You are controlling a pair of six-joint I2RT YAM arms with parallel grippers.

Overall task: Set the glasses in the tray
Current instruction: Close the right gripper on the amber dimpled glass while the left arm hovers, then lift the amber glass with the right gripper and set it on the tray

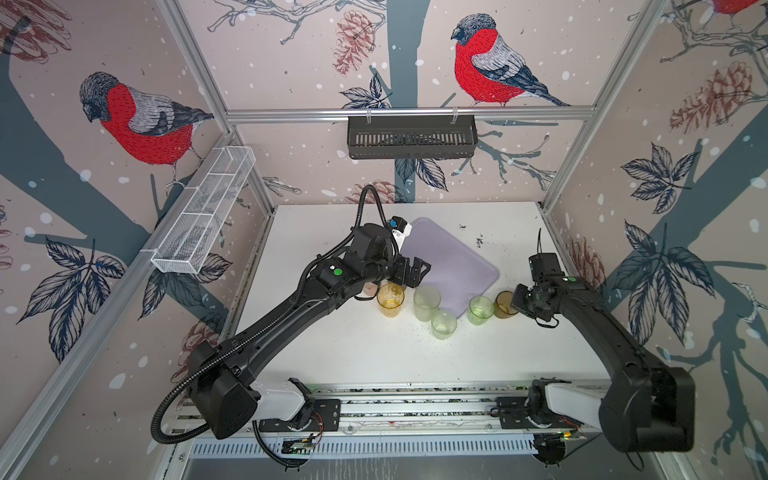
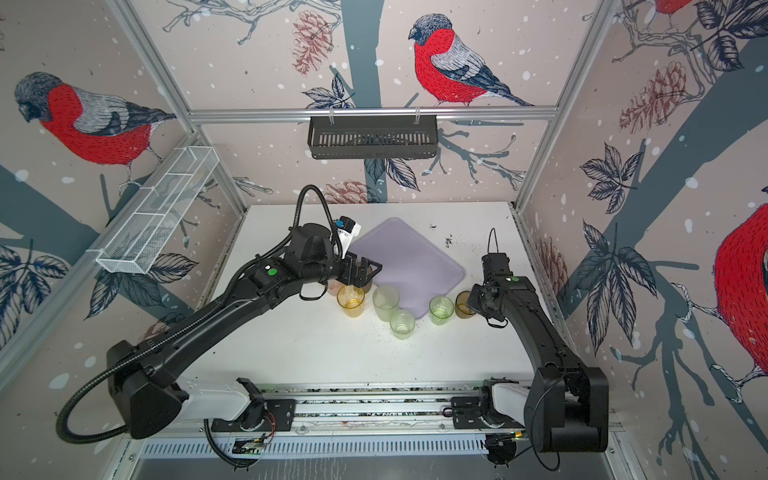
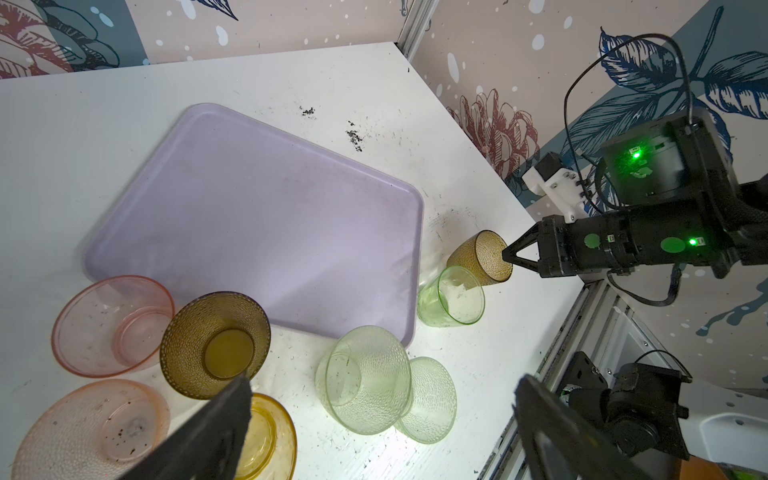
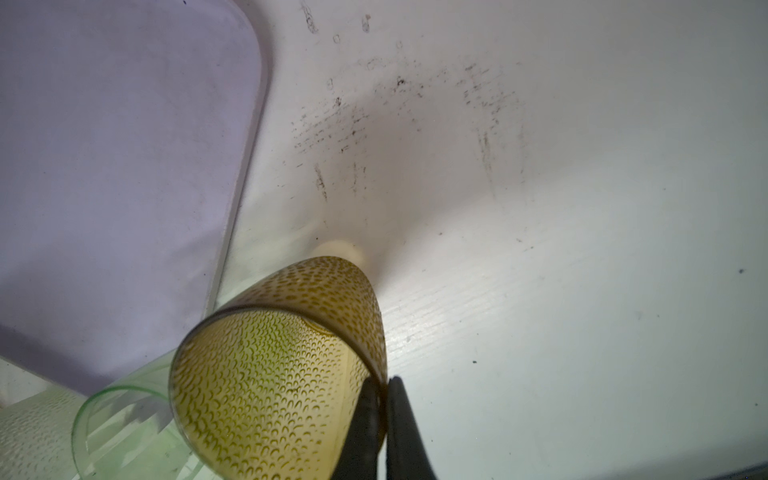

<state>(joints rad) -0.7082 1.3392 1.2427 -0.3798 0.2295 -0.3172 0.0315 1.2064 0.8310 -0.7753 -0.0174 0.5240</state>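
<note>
Zero of eight glasses are in the tray yet; it lies bare, far-centre on the counter. All eight sit off it, along its near edge. Right claw is clamped on the rim of the rightmost brown glass, which looks tipped, just off the tray's right corner. Left claw gapes wide, holding nothing, above the left cluster. First pick looks under way; eight placements left.

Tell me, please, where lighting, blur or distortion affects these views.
Both top views: the wide-angle lens splays the frame posts outward. Left wrist view: bright glare on the table around the frosted glasses. Right wrist view: brown glass sharp, right tool dark and blurred at the edge.
</note>
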